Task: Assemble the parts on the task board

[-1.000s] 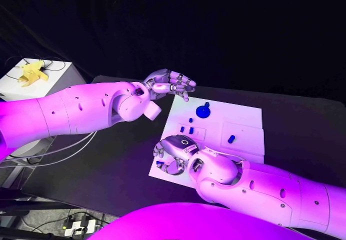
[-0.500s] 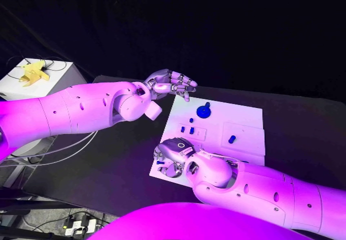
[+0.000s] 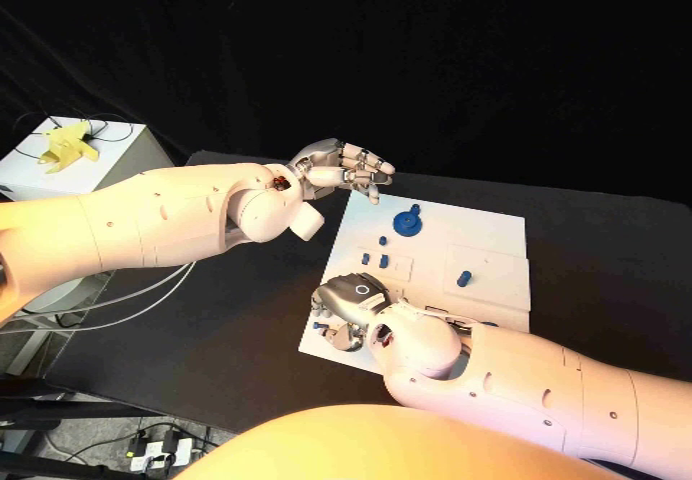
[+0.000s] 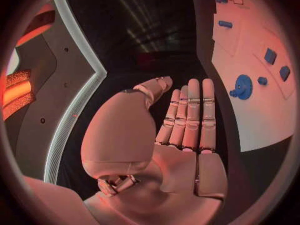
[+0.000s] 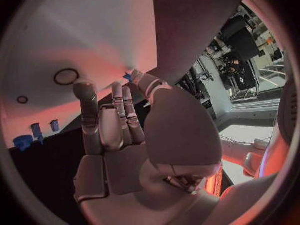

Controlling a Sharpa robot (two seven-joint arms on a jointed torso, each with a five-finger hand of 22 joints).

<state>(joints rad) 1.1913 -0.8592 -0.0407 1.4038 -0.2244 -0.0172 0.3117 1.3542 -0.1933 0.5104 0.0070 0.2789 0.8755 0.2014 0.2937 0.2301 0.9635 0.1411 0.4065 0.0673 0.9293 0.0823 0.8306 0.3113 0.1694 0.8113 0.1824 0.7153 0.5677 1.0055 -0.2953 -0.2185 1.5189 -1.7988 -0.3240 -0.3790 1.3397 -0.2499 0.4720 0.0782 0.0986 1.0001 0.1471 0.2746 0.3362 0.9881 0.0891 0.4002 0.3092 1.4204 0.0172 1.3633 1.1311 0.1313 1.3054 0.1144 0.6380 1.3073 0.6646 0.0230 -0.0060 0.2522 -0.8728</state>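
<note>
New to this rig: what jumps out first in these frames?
The white task board at mid-table, with small blue parts on it; the largest is a round blue part near its far edge. The right hand sits low over the board's near-left corner, by a small blue part at its fingertips. The left hand hovers off the far-left corner, holding nothing.

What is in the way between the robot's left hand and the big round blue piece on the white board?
Nothing visible. The left hand hovers empty past the task board's far corner, and only bare board and table lie between it and the round blue part.
</note>
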